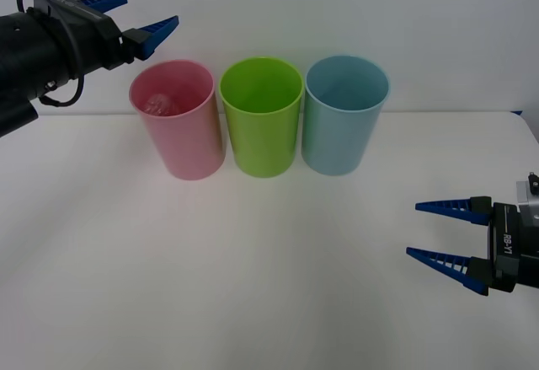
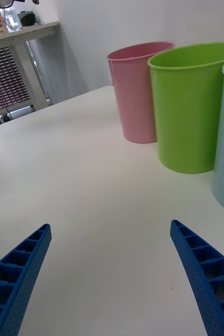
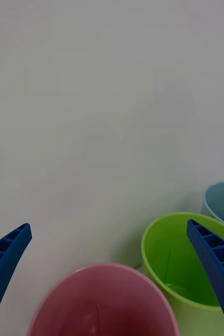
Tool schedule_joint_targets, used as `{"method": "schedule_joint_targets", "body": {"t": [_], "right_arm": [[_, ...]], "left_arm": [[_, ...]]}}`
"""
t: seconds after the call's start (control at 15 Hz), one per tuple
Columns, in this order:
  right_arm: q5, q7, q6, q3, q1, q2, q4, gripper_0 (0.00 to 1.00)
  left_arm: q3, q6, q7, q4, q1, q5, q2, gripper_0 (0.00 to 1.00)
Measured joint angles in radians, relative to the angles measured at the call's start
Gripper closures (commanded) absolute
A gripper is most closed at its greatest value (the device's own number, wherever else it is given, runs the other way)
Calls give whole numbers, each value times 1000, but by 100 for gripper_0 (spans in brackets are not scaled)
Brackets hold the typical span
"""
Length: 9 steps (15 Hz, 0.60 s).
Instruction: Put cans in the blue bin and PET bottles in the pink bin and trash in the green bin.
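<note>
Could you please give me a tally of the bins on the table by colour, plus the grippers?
pink bin: 1
green bin: 1
blue bin: 1
grippers: 2, the left gripper open above the pink bin, the right gripper open low over the table
Total: 3 bins, 2 grippers

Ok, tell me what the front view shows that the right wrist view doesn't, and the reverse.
Front view alone: the left gripper, open, raised beside the pink bin, and something clear and crinkly lying inside that bin, probably the PET bottle.

Right wrist view alone: a shelf unit in the room past the table's edge.

Both: the right gripper, open and low over the white table, plus the pink bin, the green bin and the blue bin standing upright in a row.
</note>
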Motion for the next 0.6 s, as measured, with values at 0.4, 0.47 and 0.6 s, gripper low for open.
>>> {"method": "schedule_joint_targets", "body": {"t": [0.4, 0.47, 0.6], "right_arm": [[0, 0, 0, 0, 0, 0, 0, 22], [0, 0, 0, 0, 0, 0, 0, 22], [0, 0, 0, 0, 0, 0, 0, 22]], "left_arm": [[501, -373, -23, -133, 480, 36, 17, 0], [568, -420, -22, -157, 562, 26, 16, 0], [685, -521, -8, -183, 690, -24, 0, 0]]}}
